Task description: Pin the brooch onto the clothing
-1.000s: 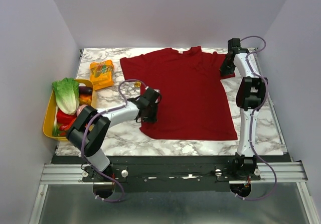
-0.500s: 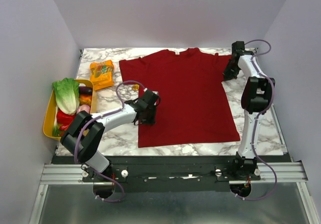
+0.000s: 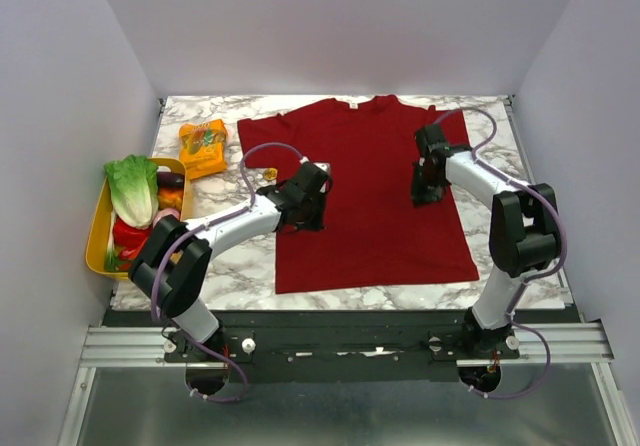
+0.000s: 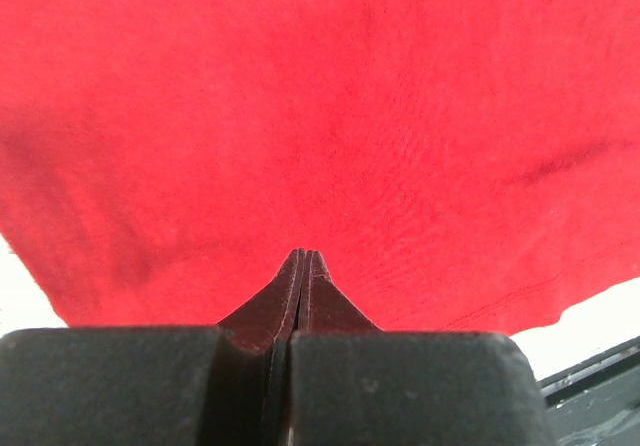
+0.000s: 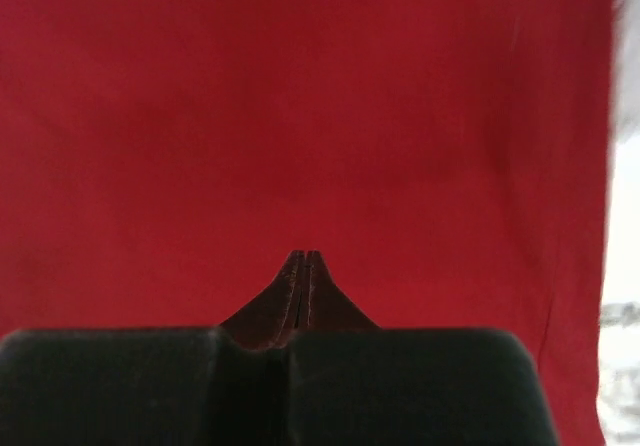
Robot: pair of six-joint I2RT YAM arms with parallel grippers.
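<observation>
top – t-shirt: flat mid-table, collar toward the far edge
top – brooch: on bare table, just off the t-shirt's left edge
top – left gripper: over the t-shirt's left side
top – right gripper: over its right side
left wrist – left gripper: fingers pressed together, gripping nothing i can see — red cloth beyond
right wrist – right gripper: likewise together, nothing visibly held

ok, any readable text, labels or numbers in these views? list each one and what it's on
Nothing legible in any view.
Orange snack packet, on the marble table left of the dark red short-sleeved T-shirt: has print, too small to read.
Small white label inside the shirt's collar: too small to read.
Both wrist views: plain red cloth, no text.
</observation>
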